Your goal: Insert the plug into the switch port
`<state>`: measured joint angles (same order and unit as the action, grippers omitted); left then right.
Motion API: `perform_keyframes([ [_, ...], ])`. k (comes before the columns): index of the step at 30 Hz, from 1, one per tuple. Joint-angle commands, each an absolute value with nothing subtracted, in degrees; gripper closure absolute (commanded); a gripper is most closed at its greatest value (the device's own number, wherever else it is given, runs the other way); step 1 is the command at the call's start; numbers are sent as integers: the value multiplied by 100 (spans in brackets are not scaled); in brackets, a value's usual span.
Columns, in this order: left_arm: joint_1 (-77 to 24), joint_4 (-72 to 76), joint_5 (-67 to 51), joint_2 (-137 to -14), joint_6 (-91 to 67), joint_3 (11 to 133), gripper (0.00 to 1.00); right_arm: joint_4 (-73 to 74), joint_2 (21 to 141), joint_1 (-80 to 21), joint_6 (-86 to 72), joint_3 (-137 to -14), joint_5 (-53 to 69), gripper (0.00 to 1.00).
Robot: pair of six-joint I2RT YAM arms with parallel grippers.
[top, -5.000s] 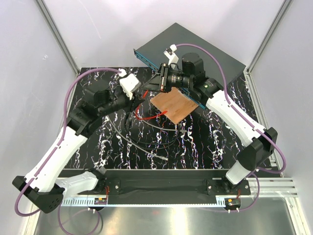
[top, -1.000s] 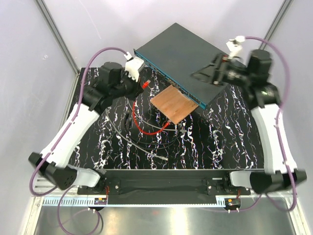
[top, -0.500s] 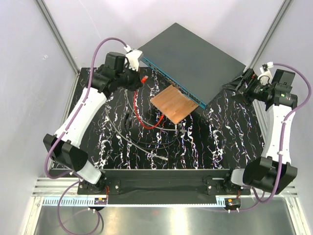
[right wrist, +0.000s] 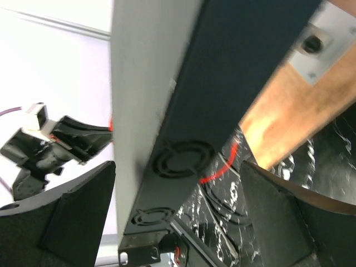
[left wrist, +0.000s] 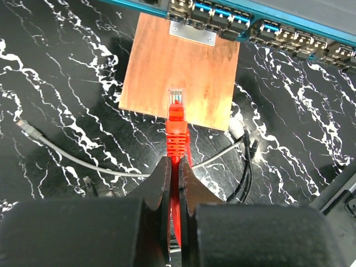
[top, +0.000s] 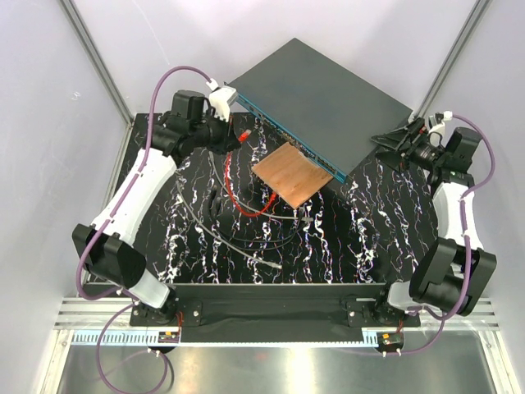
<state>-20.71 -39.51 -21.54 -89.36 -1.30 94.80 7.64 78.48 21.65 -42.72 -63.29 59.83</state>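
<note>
The switch (top: 328,94) is a flat dark grey box at the back, its blue-teal socket face (left wrist: 278,30) turned toward the mat. My left gripper (top: 231,135) hovers near that face's left end, shut on the red plug (left wrist: 177,119). The plug's clear tip points at the sockets from a short way off, above the copper plate. The red cable (top: 246,203) trails down onto the mat. My right gripper (top: 395,139) is open at the switch's right end. In the right wrist view its fingers (right wrist: 72,217) stand either side of the vented end face (right wrist: 183,158).
A copper-brown square plate (top: 291,176) lies against the switch's front. Loose grey cable (top: 238,246) and black cables (left wrist: 245,178) lie on the black marbled mat (top: 369,238). Frame posts and white walls close in the back and sides.
My right arm swung off the top of the switch to its right end, jaws wide. My left gripper carried the plug slightly back toward the switch's left end.
</note>
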Motion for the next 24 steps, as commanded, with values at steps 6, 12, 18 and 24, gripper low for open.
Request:
perform_keyframes([
  [6, -2065, -3700, -2338, -9201, -35, 9834, 100, -1493, 8147, 2180, -5309, -6170, 6513, 5],
  [12, -2258, -3481, -2092, -9518, -140, 10037, 100, -1748, 8253, 2171, -5484, -6074, 6408, 27],
  [18, -2320, -3199, -1872, -9624, -97, 10142, 100, -1758, 8235, 2162, -5555, -5924, 6363, 40],
  [24, -2408, -3076, -1381, -9633, 316, 10178, 100, -1635, 8253, 2162, -5581, -5924, 6293, 57],
])
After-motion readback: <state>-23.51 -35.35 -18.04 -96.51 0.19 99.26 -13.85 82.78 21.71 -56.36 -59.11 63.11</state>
